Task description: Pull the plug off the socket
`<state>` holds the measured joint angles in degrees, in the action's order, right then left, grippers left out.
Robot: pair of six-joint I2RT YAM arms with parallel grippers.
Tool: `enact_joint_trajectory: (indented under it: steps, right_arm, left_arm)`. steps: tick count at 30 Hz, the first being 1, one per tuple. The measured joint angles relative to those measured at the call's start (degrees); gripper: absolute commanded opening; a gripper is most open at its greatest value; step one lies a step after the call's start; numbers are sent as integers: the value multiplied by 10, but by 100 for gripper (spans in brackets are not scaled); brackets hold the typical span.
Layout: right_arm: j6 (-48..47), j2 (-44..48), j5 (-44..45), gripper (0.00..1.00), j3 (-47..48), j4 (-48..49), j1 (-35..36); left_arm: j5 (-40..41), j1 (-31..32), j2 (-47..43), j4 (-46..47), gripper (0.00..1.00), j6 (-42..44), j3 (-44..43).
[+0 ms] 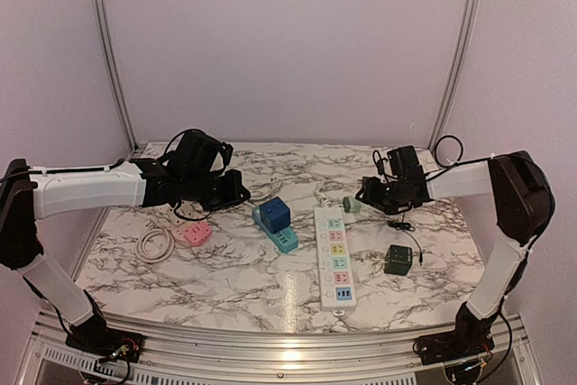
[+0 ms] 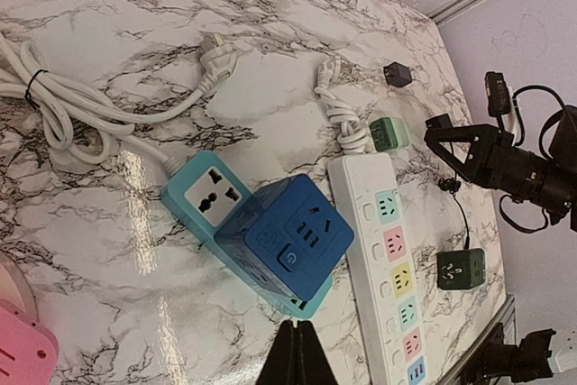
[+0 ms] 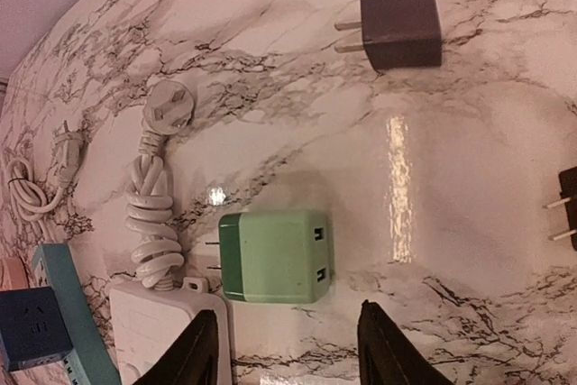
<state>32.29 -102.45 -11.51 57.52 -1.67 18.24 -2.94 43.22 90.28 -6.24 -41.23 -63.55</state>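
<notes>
A green USB plug (image 3: 275,256) lies on its side on the marble, prongs toward the end of the white power strip (image 3: 167,331) and not in any socket. My right gripper (image 3: 288,349) is open just above it, one finger on each side, holding nothing. The plug also shows in the top view (image 1: 352,205). A blue cube adapter (image 2: 288,236) sits plugged into a teal socket strip (image 2: 203,191). My left gripper (image 2: 299,326) is shut and empty, its tip just short of the strip's near end.
The white strip's coiled cable (image 3: 153,214) lies beside the green plug. A black adapter (image 3: 401,29) lies beyond it. A dark green cube (image 1: 398,260) sits right of the white strip (image 1: 334,254). A pink socket (image 1: 192,233) and white cable (image 2: 54,110) lie at left.
</notes>
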Motion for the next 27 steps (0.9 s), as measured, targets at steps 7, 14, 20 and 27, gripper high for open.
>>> enact_joint_trajectory:
  steps: [7,14,20,27]
  right_arm:
    - [-53,17,74,69,64,-67,84]
    - [-104,10,131,83,155,-121,188]
    - [-139,-33,167,87,245,-165,258]
    - [-169,-104,193,87,336,-215,320]
  left_arm:
    - [7,0,0,0,0,-5,15]
    - [15,-7,-1,2,0,-13,46]
    - [17,-21,-10,8,0,-21,69]
    - [9,-41,-16,30,0,-30,93]
